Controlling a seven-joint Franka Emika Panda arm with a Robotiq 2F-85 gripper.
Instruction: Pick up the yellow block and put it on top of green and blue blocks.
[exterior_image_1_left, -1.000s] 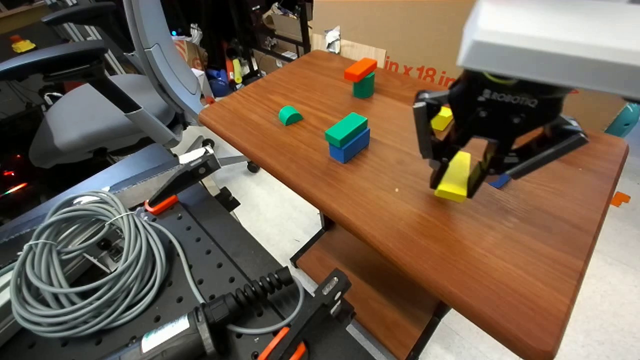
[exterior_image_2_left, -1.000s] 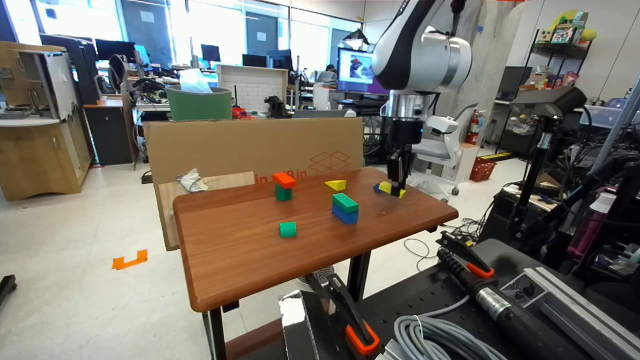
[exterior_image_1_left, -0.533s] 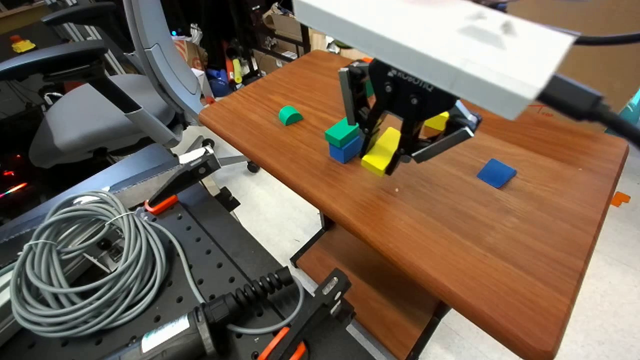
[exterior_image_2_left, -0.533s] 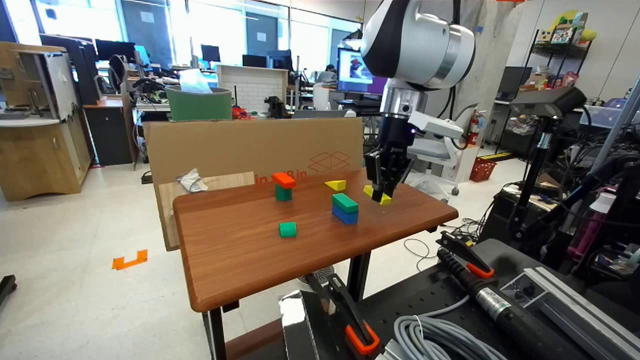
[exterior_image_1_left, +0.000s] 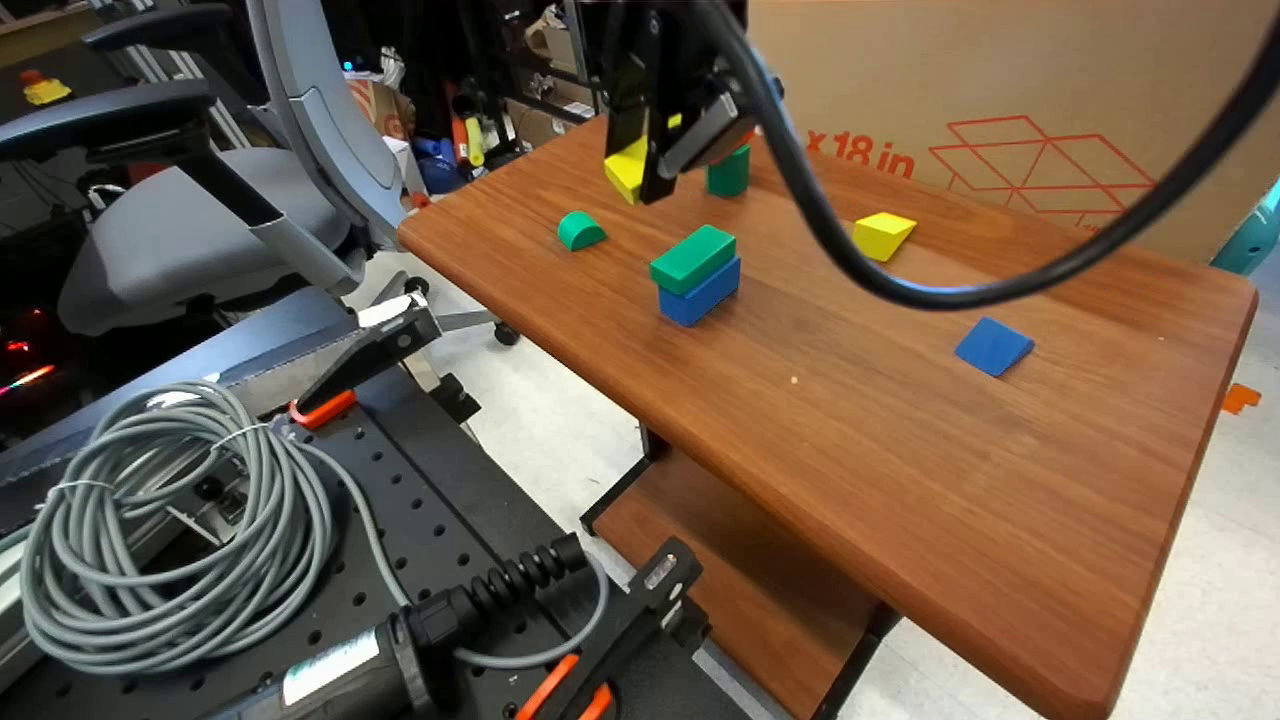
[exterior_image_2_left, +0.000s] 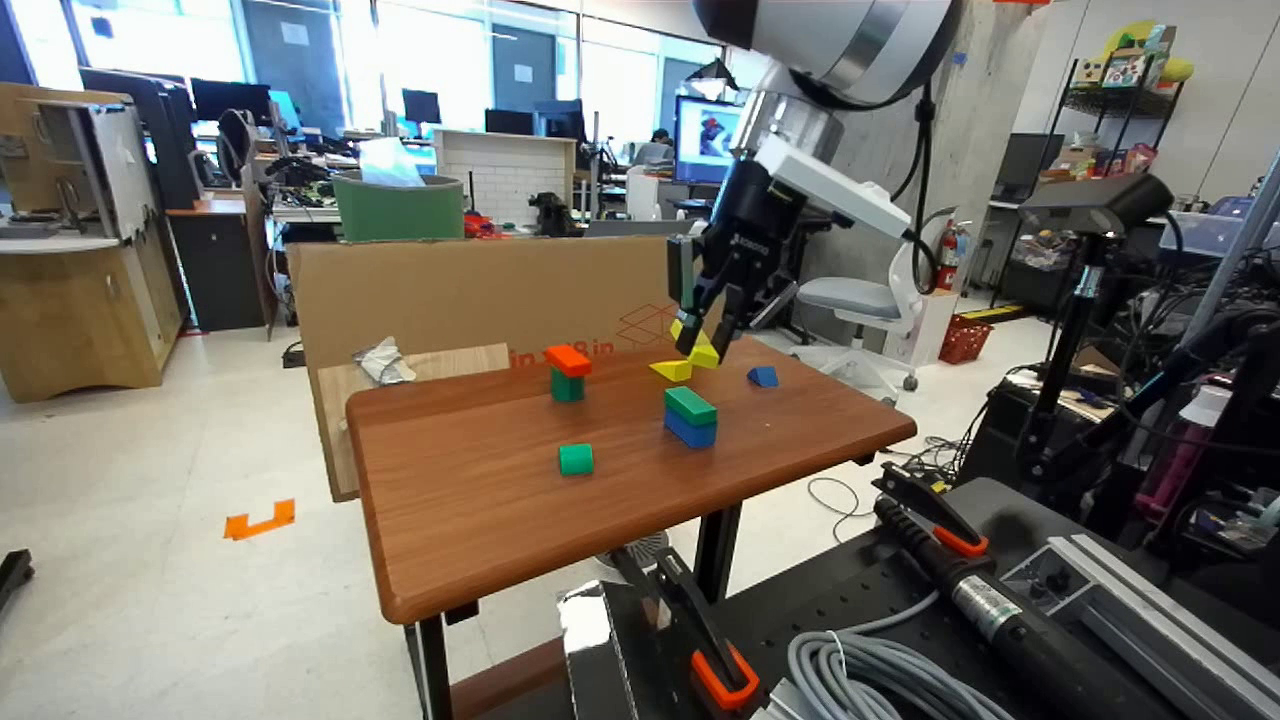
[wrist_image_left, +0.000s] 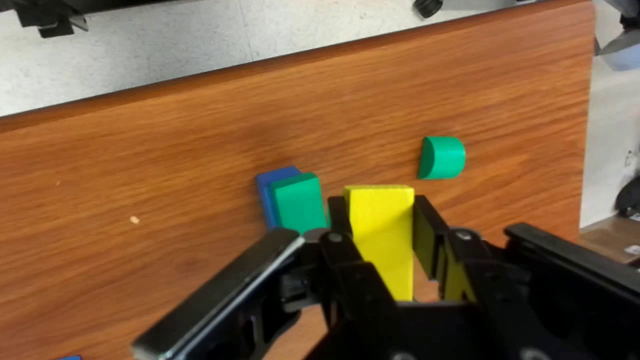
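My gripper (wrist_image_left: 381, 212) is shut on the long yellow block (wrist_image_left: 382, 245), one finger on each side. In an exterior view the gripper (exterior_image_1_left: 635, 165) holds the yellow block (exterior_image_1_left: 625, 172) raised and tilted above the table. The gripper (exterior_image_2_left: 703, 348) and yellow block (exterior_image_2_left: 704, 355) also show in an exterior view. The green block (exterior_image_1_left: 693, 258) lies on the blue block (exterior_image_1_left: 703, 292) as one pile on the table. In the wrist view the pile's green block (wrist_image_left: 299, 202) and blue block (wrist_image_left: 266, 190) are just left of the held block, partly hidden by the left finger.
A green half-round block (exterior_image_1_left: 580, 231) stands near the pile. An orange block (exterior_image_2_left: 568, 359) rests on a green cylinder (exterior_image_2_left: 567, 386). A smaller yellow wedge (exterior_image_1_left: 883, 236) and a blue wedge (exterior_image_1_left: 993, 346) lie apart on the table (exterior_image_1_left: 900, 480). Cardboard (exterior_image_2_left: 480, 290) stands behind.
My gripper has carried the yellow block away from near the blue wedge, past the pile, and up. The gripper has tilted. The green and blue pile has not moved.
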